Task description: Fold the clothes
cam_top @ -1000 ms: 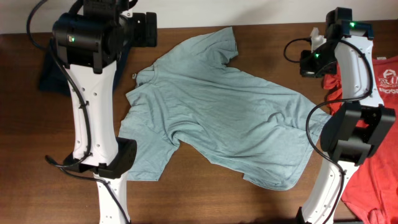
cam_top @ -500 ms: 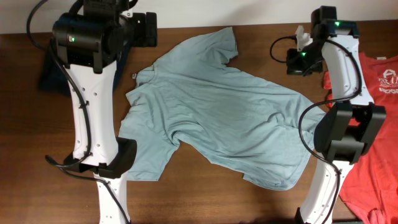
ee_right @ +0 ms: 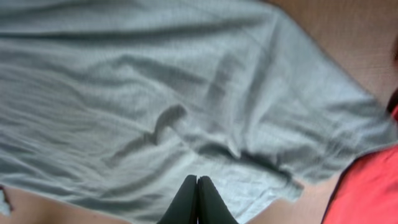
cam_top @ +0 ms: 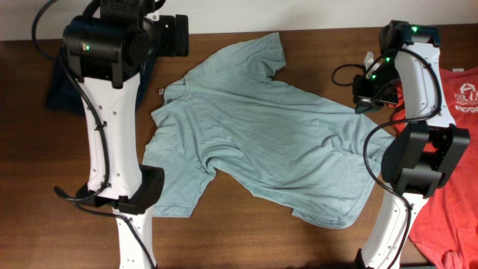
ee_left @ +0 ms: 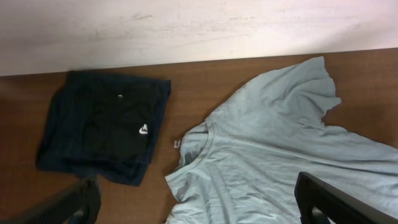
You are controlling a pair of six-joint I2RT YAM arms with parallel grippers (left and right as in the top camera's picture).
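Observation:
The pale blue-grey T-shirt [cam_top: 261,127] lies spread and wrinkled across the middle of the brown table, collar to the left. A red T-shirt [cam_top: 448,217] with white print lies at the right edge, partly under the right arm. My right gripper [cam_top: 361,101] hovers over the blue-grey shirt's right part. In the right wrist view its fingers [ee_right: 197,199] are pressed together, with no cloth showing between them. My left gripper [ee_left: 199,211] stands wide open high above the collar [ee_left: 196,146], one finger at each lower corner of the left wrist view.
A folded dark navy garment [ee_left: 102,127] lies at the table's back left, partly under the left arm in the overhead view [cam_top: 58,88]. A white wall [ee_left: 186,25] runs along the table's far edge. Both arm bases stand at the near edge.
The right arm swung from the far right corner toward the blue-grey shirt's right edge. The left arm and both shirts have not moved.

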